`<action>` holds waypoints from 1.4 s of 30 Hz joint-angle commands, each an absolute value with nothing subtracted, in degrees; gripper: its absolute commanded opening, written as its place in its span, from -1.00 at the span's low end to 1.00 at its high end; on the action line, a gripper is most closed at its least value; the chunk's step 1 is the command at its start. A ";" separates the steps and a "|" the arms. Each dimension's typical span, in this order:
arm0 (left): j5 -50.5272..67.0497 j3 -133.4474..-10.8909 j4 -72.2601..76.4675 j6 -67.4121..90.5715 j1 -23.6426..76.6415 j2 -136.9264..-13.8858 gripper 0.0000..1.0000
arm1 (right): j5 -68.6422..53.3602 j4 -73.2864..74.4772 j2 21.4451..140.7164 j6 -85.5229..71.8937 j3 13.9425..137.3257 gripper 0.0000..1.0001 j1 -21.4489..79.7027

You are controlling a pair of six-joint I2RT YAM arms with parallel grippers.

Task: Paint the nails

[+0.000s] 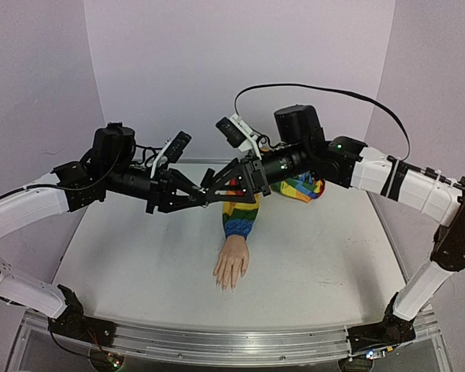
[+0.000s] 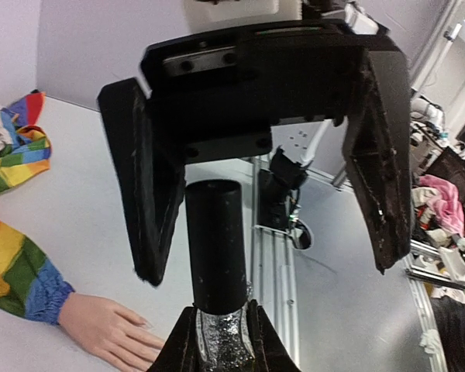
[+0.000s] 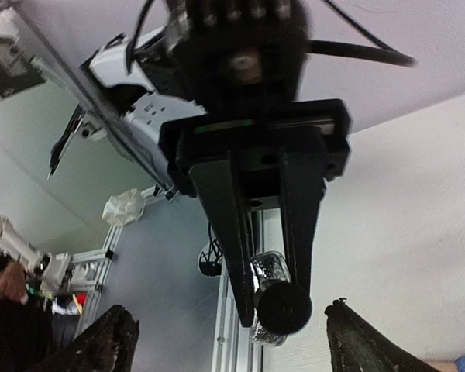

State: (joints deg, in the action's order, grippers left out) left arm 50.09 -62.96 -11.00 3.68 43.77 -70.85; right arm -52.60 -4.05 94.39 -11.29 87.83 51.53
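Black fingers of the left gripper [image 2: 221, 353] pinch the glittery glass of a small bottle [image 2: 219, 329]. Its black cap [image 2: 215, 240] points into the right gripper [image 2: 269, 263], whose 2 jaws stand wide apart, 1 on each side of the cap. Below, mid-table [image 1: 139, 256], the mannequin hand [image 1: 232, 267] lies palm down, nails [image 1: 227, 285] toward the near edge, rainbow sleeve [image 1: 240, 217] running far. Lilac walls [image 1: 240, 62] surround the white surface.

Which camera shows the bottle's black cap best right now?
Left wrist: the black cap shows full-length atop the bottle, inside the open right gripper. Right wrist sees it end-on, blurred. Top external: lost among the grippers.
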 commanded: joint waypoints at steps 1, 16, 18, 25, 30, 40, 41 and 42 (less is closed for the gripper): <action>38.41 -62.11 -8.13 -1.33 43.68 -67.97 -1.00 | -36.48 -2.81 88.52 -18.16 86.99 0.84 51.17; 36.19 -63.06 -13.02 -5.90 44.65 -70.33 -1.00 | -37.27 11.30 98.24 -24.27 100.35 0.50 50.88; 35.59 -62.83 -13.09 -6.19 45.31 -70.45 -1.00 | -37.75 11.72 99.48 -24.20 101.39 0.42 50.89; 34.76 -62.76 -13.13 -6.43 46.23 -70.58 -1.00 | -40.00 12.14 101.57 -24.19 103.22 -0.12 50.88; 34.80 -62.79 -13.18 -6.58 46.23 -70.83 -1.00 | -40.21 12.13 100.78 -23.91 102.10 -0.24 50.88; 34.90 -63.21 -13.34 -6.58 46.23 -71.27 -1.00 | -41.45 12.04 100.52 -23.13 101.59 -0.73 50.88; 34.82 -63.14 -13.36 -6.57 46.23 -71.32 -1.00 | -41.40 12.04 100.40 -23.04 101.58 -0.83 50.84; 34.69 -63.05 -13.40 -6.53 46.23 -71.28 -1.00 | -41.33 12.04 100.25 -22.95 101.54 -0.89 50.88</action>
